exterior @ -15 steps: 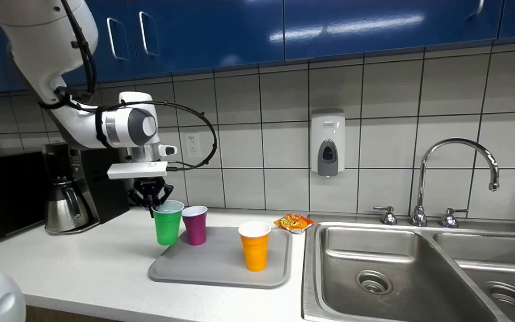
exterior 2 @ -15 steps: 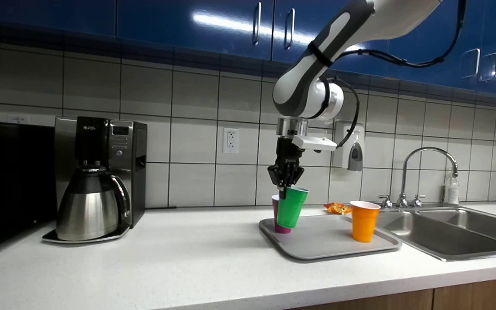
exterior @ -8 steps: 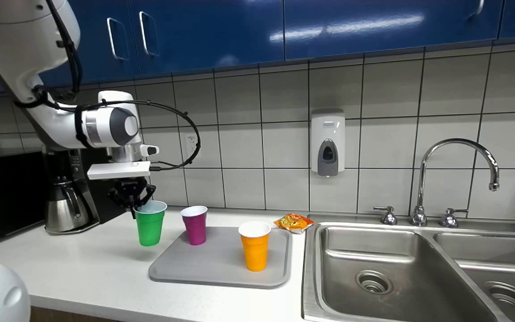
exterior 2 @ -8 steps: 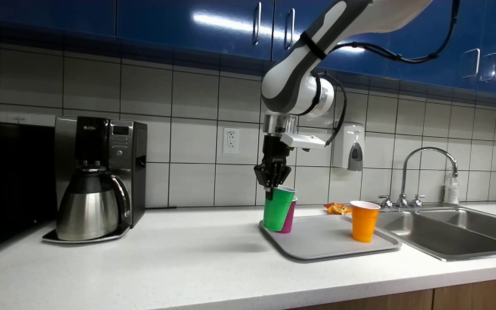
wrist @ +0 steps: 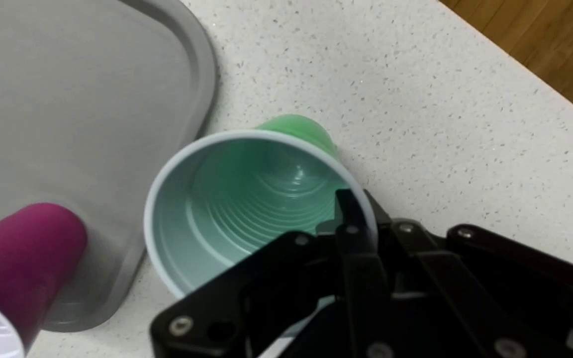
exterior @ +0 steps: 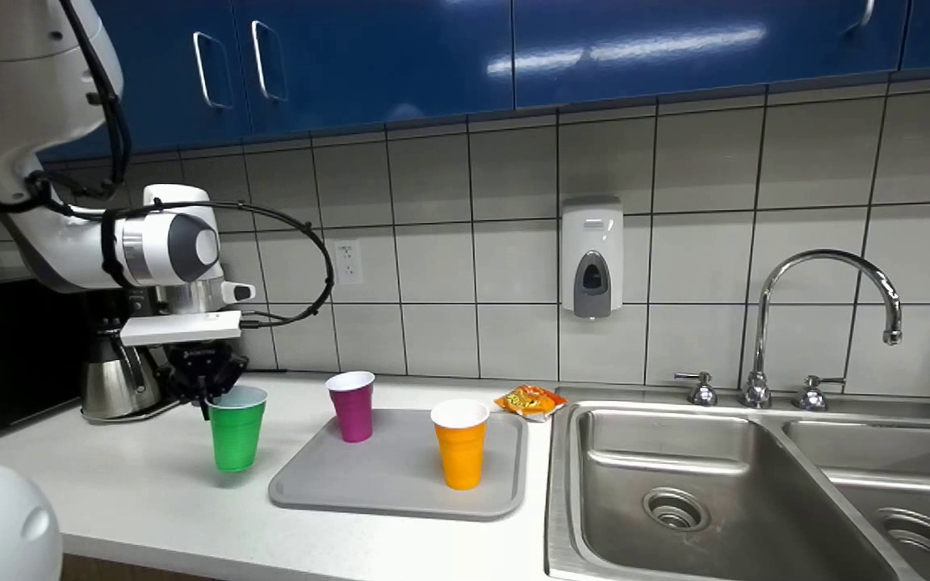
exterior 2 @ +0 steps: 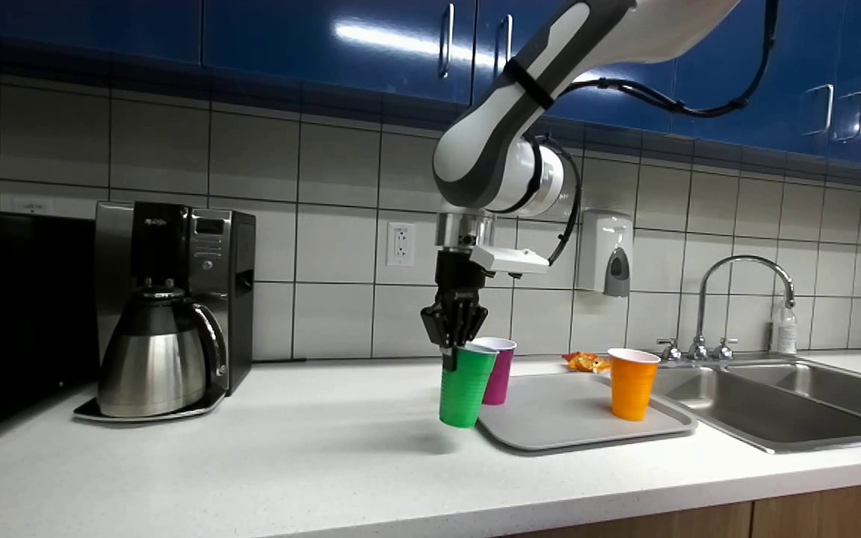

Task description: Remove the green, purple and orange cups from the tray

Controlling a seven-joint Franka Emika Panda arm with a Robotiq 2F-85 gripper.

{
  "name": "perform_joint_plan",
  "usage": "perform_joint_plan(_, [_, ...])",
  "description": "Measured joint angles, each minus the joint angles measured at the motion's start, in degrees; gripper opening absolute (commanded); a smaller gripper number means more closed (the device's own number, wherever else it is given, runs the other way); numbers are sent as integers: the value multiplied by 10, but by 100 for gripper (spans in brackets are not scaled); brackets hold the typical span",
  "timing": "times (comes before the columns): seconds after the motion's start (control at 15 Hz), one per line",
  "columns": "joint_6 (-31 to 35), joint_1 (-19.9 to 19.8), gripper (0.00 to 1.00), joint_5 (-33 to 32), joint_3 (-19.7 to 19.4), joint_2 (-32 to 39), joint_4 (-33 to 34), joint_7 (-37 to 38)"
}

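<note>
Two cups, the purple cup [exterior: 353, 413] and the orange cup [exterior: 462, 448], stand upright on the grey tray [exterior: 384, 476] in an exterior view, with the green cup [exterior: 237, 437] beside it, just above the counter [exterior: 142, 492]. In an exterior view, the gripper [exterior 2: 451, 356] has its jaws clamped on the green cup's rim, the cup tilted. In the wrist view, one finger [wrist: 349, 210] sits inside the green cup, along its ribbed wall.

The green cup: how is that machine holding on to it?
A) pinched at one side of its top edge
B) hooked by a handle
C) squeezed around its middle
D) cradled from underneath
A: in the wrist view the black fingers close on one side of the green cup at its top edge, one inside it and one outside.
</note>
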Motion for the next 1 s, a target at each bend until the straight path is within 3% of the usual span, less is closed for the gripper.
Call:
perform_joint_plan(0.53, [0, 5, 1, 0, 10, 33, -1, -2])
perform_joint_plan(0.6, [0, 5, 29, 0, 10, 35, -1, -3])
perform_joint_plan(0.67, [0, 5, 30, 0, 11, 37, -1, -3])
perform_joint_plan(1.0, [0, 6, 65, 0, 12, 40, -1, -4])
